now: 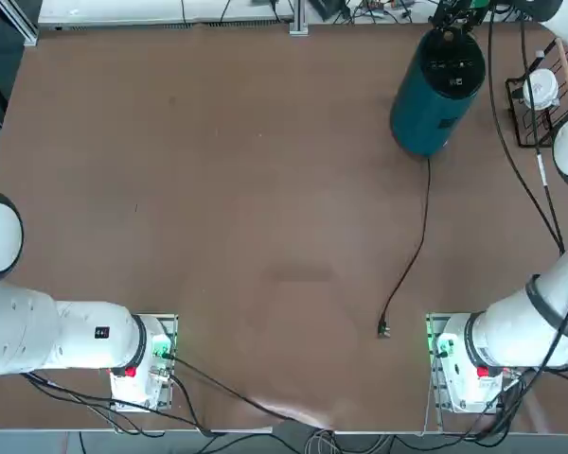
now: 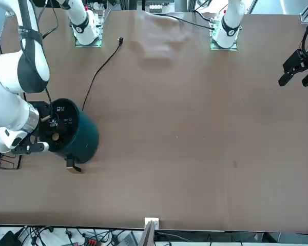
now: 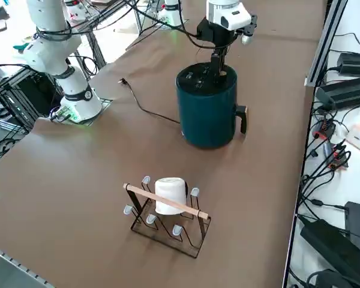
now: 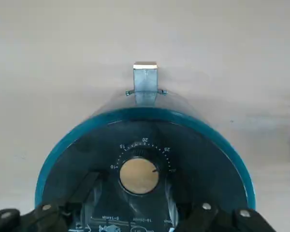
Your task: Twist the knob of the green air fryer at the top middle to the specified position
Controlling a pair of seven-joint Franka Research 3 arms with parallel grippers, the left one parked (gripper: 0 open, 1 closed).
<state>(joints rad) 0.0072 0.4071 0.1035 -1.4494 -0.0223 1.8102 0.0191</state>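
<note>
Overhead, green air fryer [image 1: 435, 95] stands as a glossy teal cylinder with a flat black top, directly under the right gripper [image 1: 452, 21], close to the far table edge; its thin power cord [image 1: 412, 255] trails loose across wide bare brown tabletop [image 1: 218, 189] toward the arm's base.

From across the table, the gripper [image 2: 53, 124] hangs over the black panel, with the knob [image 2: 55, 136] a small tan disc just beyond it and a wire rack [image 2: 2, 161] close beside the arm.

From the side, the gripper [image 3: 218, 67] points straight down onto the fryer's top [image 3: 207, 78]; the rack [image 3: 168, 213] with its white cup stands well apart.

At the wrist, the smooth brass-coloured knob [image 4: 139, 175] lies between the two fingers [image 4: 48, 212], ringed by white dial marks. The jaws stand partly apart on either side of it, not touching.
</note>
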